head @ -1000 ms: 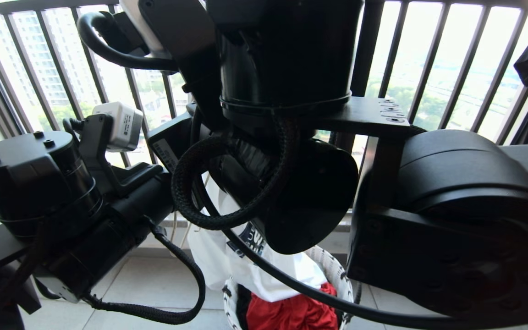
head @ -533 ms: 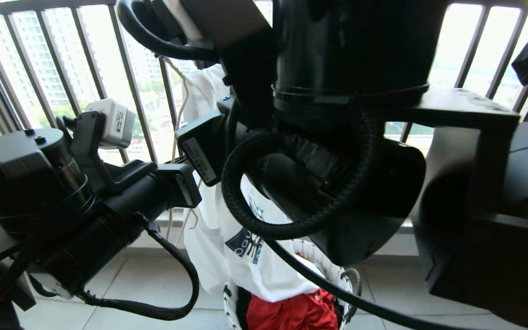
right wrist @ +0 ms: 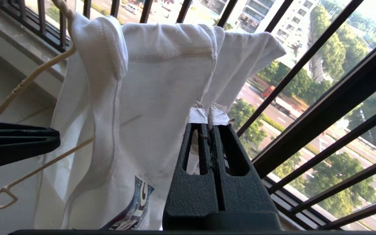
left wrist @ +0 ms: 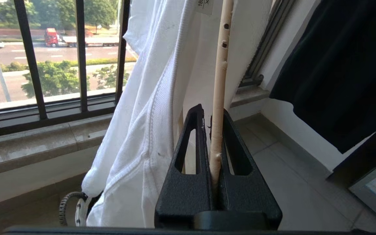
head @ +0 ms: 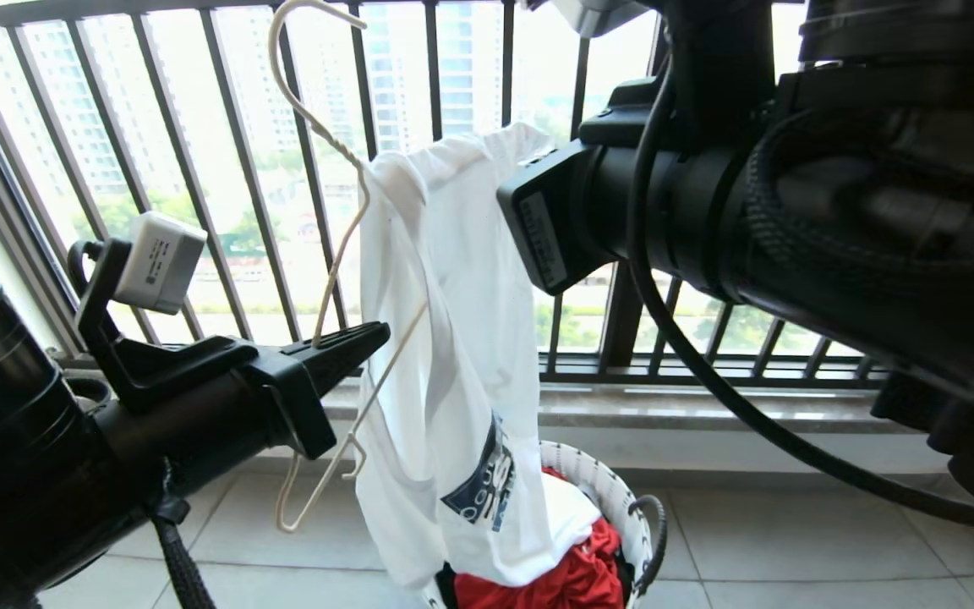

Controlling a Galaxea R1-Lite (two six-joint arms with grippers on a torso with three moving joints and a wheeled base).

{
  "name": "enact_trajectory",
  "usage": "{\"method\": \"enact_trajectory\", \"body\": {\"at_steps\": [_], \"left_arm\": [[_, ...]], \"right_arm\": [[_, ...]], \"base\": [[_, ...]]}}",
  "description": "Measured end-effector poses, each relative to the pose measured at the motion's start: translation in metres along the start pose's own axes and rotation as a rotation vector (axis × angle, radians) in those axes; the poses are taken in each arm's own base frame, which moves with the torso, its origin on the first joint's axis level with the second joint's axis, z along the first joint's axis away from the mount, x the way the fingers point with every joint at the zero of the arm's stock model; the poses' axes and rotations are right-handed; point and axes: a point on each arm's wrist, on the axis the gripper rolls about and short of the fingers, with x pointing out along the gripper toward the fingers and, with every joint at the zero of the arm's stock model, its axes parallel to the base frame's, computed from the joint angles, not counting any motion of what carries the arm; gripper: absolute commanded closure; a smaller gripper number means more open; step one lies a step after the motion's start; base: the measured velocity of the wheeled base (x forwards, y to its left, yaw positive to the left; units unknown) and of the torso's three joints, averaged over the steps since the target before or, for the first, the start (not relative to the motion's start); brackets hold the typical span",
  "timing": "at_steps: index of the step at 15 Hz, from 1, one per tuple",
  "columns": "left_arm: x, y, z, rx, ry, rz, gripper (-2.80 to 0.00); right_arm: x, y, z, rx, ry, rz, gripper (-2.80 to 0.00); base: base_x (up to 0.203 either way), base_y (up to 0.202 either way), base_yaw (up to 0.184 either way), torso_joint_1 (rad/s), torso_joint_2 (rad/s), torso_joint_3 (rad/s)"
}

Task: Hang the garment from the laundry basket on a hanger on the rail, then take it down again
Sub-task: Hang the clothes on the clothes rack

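The white garment (head: 453,338) with a navy logo is draped over the cream hanger (head: 339,258); its hem trails into the laundry basket (head: 622,499). My left gripper (head: 377,331) is shut on the hanger's wire (left wrist: 219,81), which runs upright between its fingers (left wrist: 212,112). My right gripper (right wrist: 209,117) is shut on a pinch of the garment's upper edge (right wrist: 162,81), with folds gathering at its tips. In the head view the right arm reaches in from the right at the shirt's top, its fingers hidden. The rail is out of view.
The black balcony railing (head: 199,169) runs behind the shirt above a stone sill (head: 707,406). A red cloth (head: 571,575) fills the basket. A black shirt (left wrist: 338,65) hangs to one side. Tiled floor (head: 791,524) surrounds the basket.
Both arms have swung clear of the head camera. The hook now shows at the top. The right gripper has closed on the shirt's upper edge.
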Motion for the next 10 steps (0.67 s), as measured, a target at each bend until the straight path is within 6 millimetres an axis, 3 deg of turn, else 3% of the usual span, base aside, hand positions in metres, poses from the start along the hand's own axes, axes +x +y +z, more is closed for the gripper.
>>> {"method": "enact_trajectory", "body": {"at_steps": [6, 10], "left_arm": [[-0.017, 0.014, -0.006, -0.082, 0.125, -0.177, 0.0], [-0.03, 0.011, -0.009, -0.126, 0.255, -0.261, 0.0]], "right_arm": [[-0.034, -0.035, 0.007, -0.14, 0.111, 0.054, 0.0], [-0.041, -0.04, 0.012, -0.185, 0.141, 0.173, 0.0]], "base": [[0.0, 0.0, 0.0, 0.0, 0.0, 0.0], [0.0, 0.0, 0.0, 0.0, 0.0, 0.0]]}}
